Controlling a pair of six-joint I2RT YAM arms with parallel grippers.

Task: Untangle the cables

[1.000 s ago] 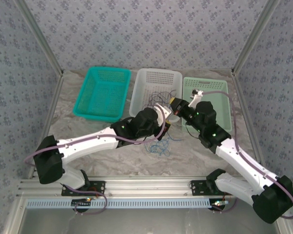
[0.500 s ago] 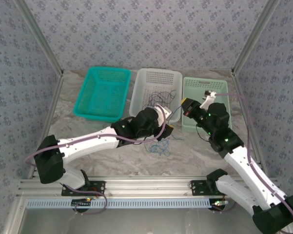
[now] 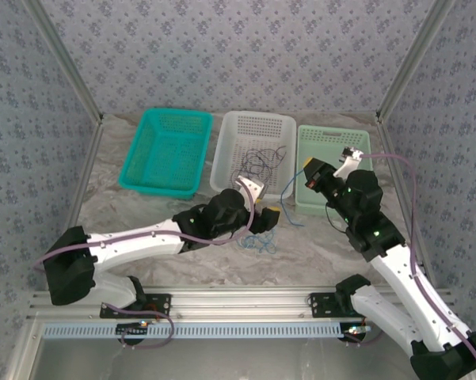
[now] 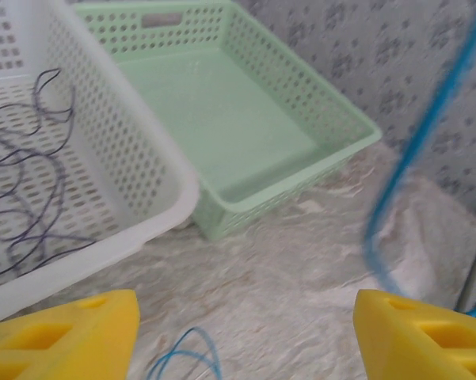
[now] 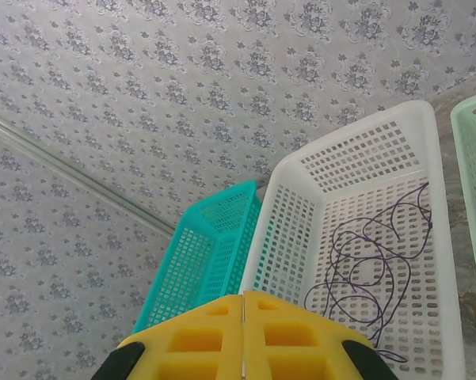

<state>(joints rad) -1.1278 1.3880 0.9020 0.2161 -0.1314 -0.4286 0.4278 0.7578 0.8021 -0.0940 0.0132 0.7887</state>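
Left gripper apart over bare table beside white basket's rim; right gripper clamps blue cable, strung airborne.

Teal basket, white basket, mint basket; blue cable, dark cable; grey floral wall.

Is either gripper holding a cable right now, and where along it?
Right gripper appears shut on the blue cable, grip spot hidden; left gripper open, empty.
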